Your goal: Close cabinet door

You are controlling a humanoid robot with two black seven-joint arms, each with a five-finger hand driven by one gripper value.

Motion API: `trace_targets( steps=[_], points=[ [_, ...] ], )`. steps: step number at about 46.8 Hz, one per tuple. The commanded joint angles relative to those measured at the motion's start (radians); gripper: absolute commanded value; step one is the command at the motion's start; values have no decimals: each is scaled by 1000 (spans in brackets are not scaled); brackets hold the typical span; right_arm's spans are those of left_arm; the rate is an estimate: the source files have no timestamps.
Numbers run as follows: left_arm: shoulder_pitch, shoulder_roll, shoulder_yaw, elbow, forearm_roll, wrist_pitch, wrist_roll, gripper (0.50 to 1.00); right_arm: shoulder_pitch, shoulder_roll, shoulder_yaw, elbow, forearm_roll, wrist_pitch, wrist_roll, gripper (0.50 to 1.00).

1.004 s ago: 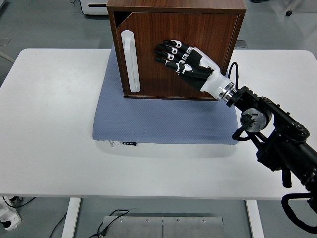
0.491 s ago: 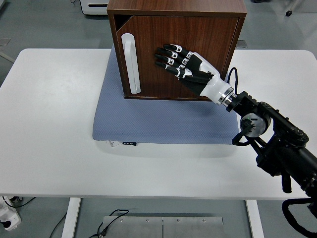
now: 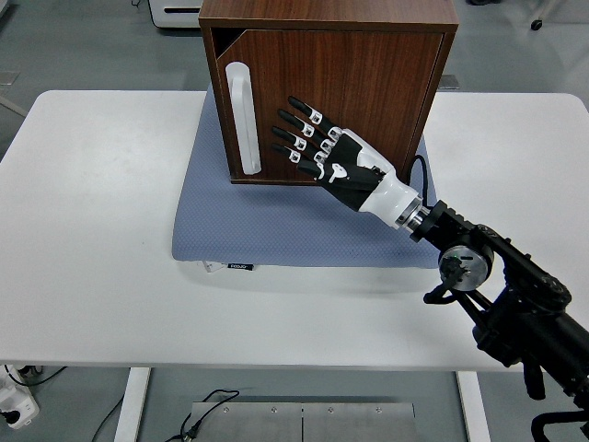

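White table (image 3: 101,230); hand (image 3: 322,152) before cabinet door (image 3: 350,83).

Legible text: none. One small dark tag (image 3: 240,267) was sewn at the front edge of the blue-grey mat (image 3: 276,230); it carried light lettering, too small to read. No other labels, numbers or signs were visible.
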Motion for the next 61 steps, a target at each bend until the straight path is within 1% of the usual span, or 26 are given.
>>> trace_targets(
  steps=[1,8,22,34,48,61],
  points=[
    [-1,0,0,-1,0,0,0,1000,-22,-19,5,19,0,0,1,1000],
    [0,0,0,0,0,0,0,1000,-57,-65,14,48,0,0,3,1000],
    [0,0,0,0,0,0,0,1000,-135,-120,97,68,0,0,5,1000],
    [0,0,0,0,0,0,0,1000,-196,-184,150,127,2,0,5,1000],
    [0,0,0,0,0,0,0,1000,-267,-220,238,130,5,0,5,1000],
    [0,0,0,0,0,0,0,1000,-312,-240,315,128,11,0,5,1000]
  ],
)
